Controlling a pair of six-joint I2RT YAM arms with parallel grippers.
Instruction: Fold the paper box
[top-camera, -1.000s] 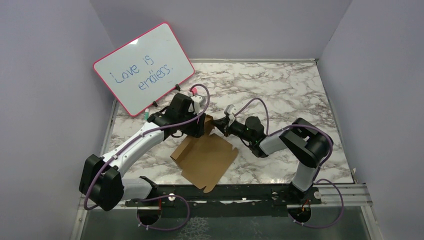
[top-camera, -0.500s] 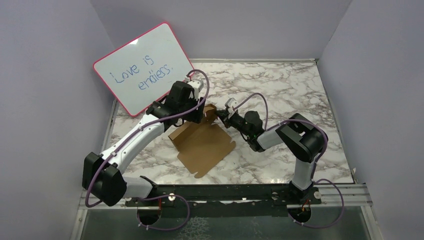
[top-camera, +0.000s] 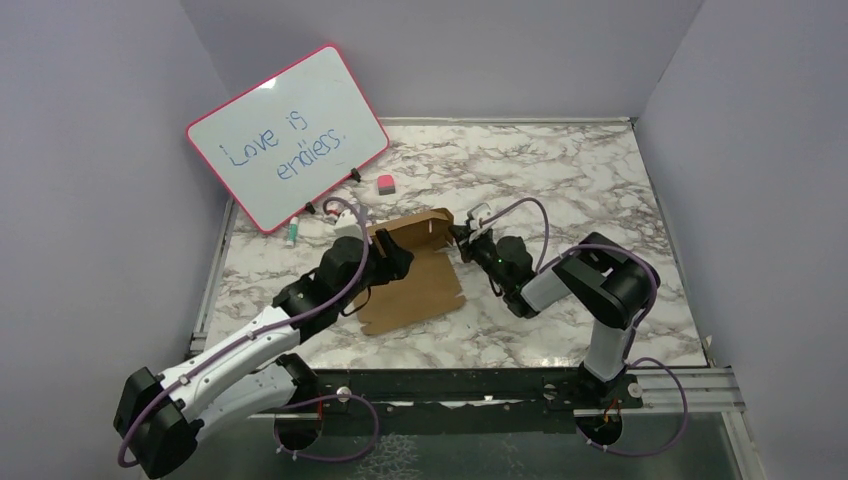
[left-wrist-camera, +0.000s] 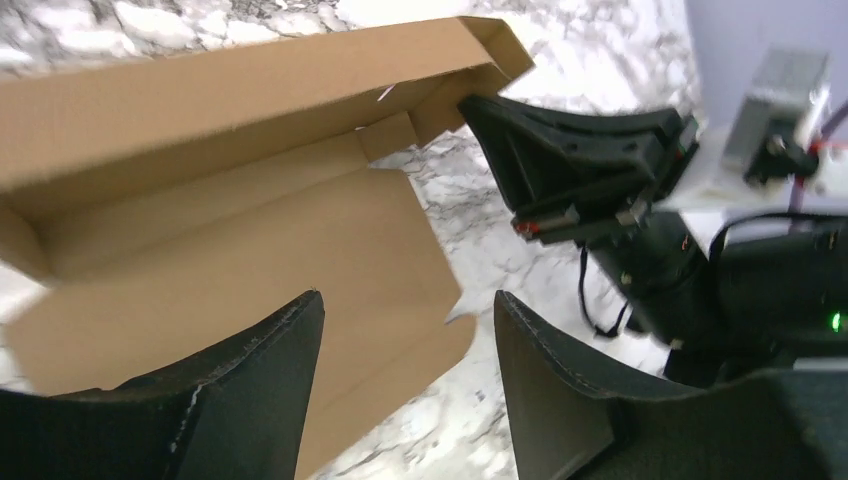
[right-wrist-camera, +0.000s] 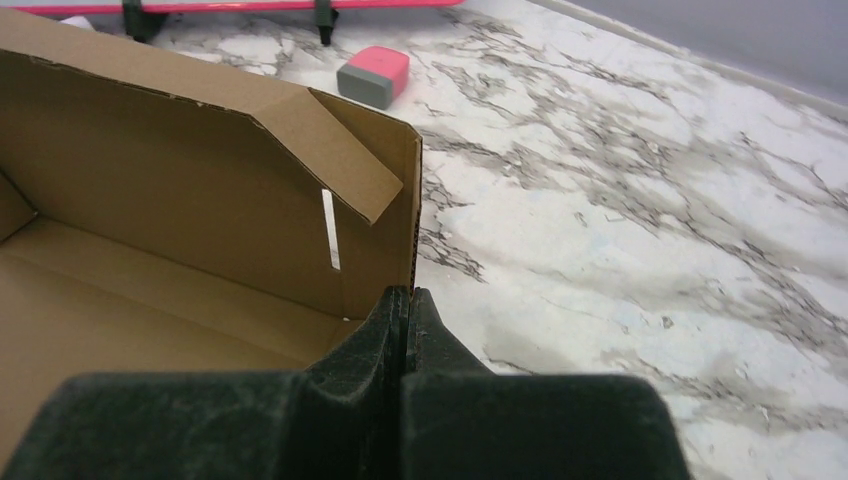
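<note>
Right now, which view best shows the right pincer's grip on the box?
Right wrist. It shows the right pincer close up, shut on an upright corner edge of the box. The top view shows that contact only small; the left wrist view shows the pincer side-on at the corner, slightly blurred.

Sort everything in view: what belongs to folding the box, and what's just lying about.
Part of the job:
- paper box, far wall raised
- right gripper, fingers shut on that wall's end
- left gripper, open over the box

Just lying about:
- whiteboard
- pink eraser
- marker
</note>
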